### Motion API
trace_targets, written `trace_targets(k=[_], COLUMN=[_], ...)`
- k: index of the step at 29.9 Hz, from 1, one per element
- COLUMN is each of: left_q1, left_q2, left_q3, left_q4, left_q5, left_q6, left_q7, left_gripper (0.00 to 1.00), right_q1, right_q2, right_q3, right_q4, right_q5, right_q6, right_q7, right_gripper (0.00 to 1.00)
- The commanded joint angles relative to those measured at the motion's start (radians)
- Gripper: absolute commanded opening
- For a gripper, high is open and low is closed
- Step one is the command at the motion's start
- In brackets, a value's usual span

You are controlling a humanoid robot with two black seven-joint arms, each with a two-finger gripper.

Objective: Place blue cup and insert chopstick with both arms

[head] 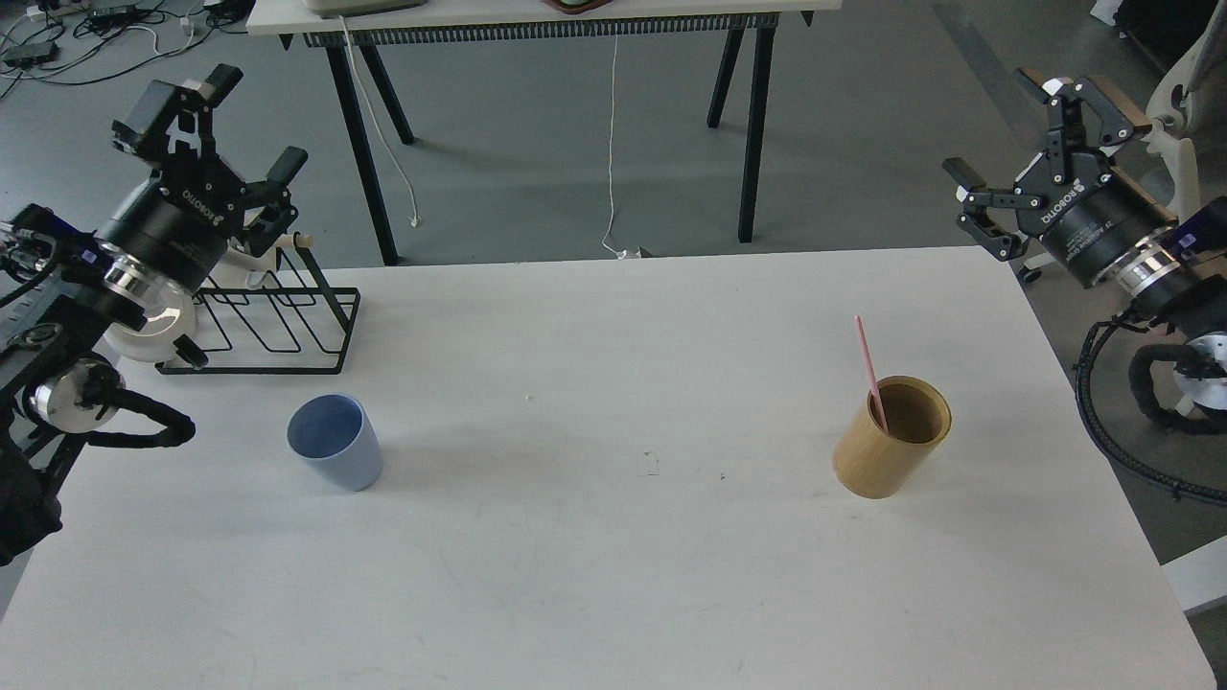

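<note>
The blue cup stands upright on the white table, left of centre. A thin pink chopstick leans inside a tan wooden cylinder holder on the right side. My left gripper hovers open above the table's far left corner, over a black wire rack, well behind the cup. My right gripper is open too, raised past the table's far right corner, away from the holder. Neither gripper holds anything.
A black wire rack with a pale wooden rod sits at the far left of the table. Behind the table stands another table with black legs and hanging white cables. A white chair is at far right.
</note>
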Motion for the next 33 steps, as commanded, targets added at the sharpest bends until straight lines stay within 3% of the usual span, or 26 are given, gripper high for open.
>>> trace_targets(k=[1, 6, 11, 20, 27, 33], left_q1=[0.000, 0.000, -0.015, -0.012, -0.032, -0.102], left_q2=[0.000, 0.006, 0.000, 0.035, 0.204, 0.317], left_q3=[-0.001, -0.001, -0.005, -0.040, -0.032, 0.005], left_q4=[0.000, 0.002, 0.092, 0.075, -0.152, -0.265], left_q5=[-0.001, -0.001, -0.001, -0.078, 0.100, 0.290], left_q6=[0.000, 0.000, 0.000, 0.000, 0.000, 0.000], left_q7=[0.000, 0.000, 0.000, 0.000, 0.000, 0.000], left_gripper=[1.00, 1.00, 1.00, 1.00, 1.00, 1.00], right_q1=[-0.002, -0.005, -0.011, -0.040, -0.046, -0.064], right_q2=[0.000, -0.006, -0.012, -0.018, -0.058, -0.072], right_q3=[-0.001, -0.003, -0.003, 0.000, 0.002, 0.007], right_q4=[0.001, 0.003, 0.001, 0.001, -0.019, -0.043], right_q5=[0.000, -0.002, -0.002, -0.002, -0.002, 0.002], right_q6=[0.000, 0.000, 0.000, 0.000, 0.000, 0.000], right_q7=[0.000, 0.000, 0.000, 0.000, 0.000, 0.000], right_gripper=[0.97, 0.97, 0.97, 0.97, 0.97, 0.97])
